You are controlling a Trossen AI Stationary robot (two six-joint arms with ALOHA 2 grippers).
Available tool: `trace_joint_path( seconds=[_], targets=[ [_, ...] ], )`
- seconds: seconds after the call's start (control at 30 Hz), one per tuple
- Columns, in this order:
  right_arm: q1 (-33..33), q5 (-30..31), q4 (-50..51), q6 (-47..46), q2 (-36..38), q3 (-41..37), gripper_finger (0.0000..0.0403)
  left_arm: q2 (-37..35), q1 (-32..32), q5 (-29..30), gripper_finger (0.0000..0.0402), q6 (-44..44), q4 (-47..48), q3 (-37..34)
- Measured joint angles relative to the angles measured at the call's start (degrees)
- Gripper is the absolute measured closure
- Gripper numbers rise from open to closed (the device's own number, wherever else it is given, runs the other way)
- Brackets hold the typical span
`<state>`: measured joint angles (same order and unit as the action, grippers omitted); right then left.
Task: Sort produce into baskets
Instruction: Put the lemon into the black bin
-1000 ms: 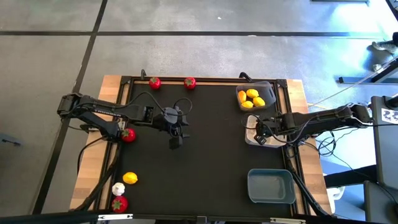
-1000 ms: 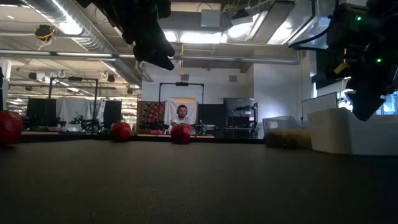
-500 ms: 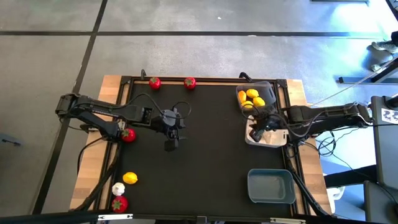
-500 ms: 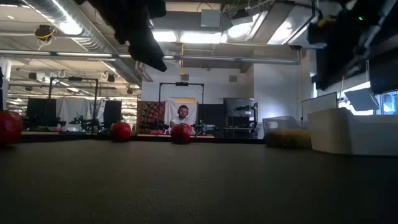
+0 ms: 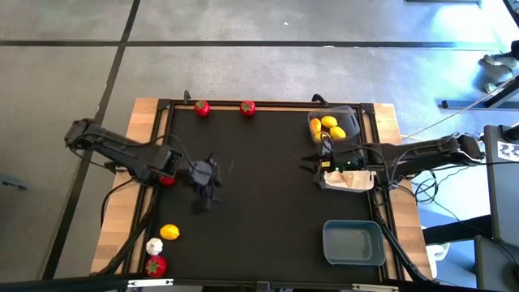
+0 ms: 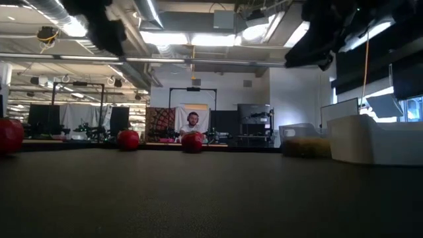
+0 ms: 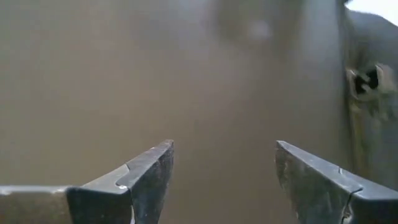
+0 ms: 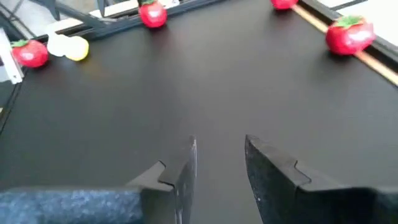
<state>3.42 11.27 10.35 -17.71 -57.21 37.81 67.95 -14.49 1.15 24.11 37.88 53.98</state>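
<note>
Left arm: reached in from the left side, bent at the elbow, raised above the surface (image 5: 268,203).
Left end effector (image 5: 200,203): fingers spread wide, nothing between them.
Right arm: stretched in from the right side, nearly straight.
Right end effector (image 5: 312,164): fingers parted by a narrow gap, empty.

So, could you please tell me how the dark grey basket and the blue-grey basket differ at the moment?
The dark grey rectangular plastic basket holds yellow lemons; the blue-grey rectangular plastic basket shows nothing inside. The dark grey one sits at the mat's far right corner, the blue-grey one at the near right corner. Their colours differ too. Both are rounded-corner trays of similar size on the right side.
</note>
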Motion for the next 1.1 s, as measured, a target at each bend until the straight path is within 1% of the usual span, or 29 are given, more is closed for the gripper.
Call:
trace_joint_path(
  seconds=[0.13,0.27,0.47,0.73,0.87,1.1],
  targets=[
    [0.0,-0.38,-0.28,0.21,-2.42,-0.05,0.0265,0.76,-4.26,0.0,0.0132,3.02,3.4,0.02],
    [0.0,-0.39,-0.48,0.02,-5.06,-0.05,0.0265,0.73,-7.05,0.22,0.0132,12.18,6.4,0.02],
    [0.0,-0.4,-1.83,0.04,-8.53,-0.05,0.0265,1.0,-13.69,-0.84,0.0132,21.55,12.74,-0.09],
    [-0.07,-0.4,-2.37,1.48,-9.49,-0.05,0.0265,1.1,-21.28,-1.11,0.0132,27.12,13.0,-4.1],
    [-0.07,-0.4,-3.39,2.62,-9.49,-0.03,0.0265,1.1,-24.78,-1.21,0.0132,31.86,12.86,-5.81],
    [-0.07,-0.4,-3.44,3.07,-9.49,-0.03,0.0265,2.51,-31.34,-5.17,0.0132,38.93,12.14,-8.91]
  ],
)
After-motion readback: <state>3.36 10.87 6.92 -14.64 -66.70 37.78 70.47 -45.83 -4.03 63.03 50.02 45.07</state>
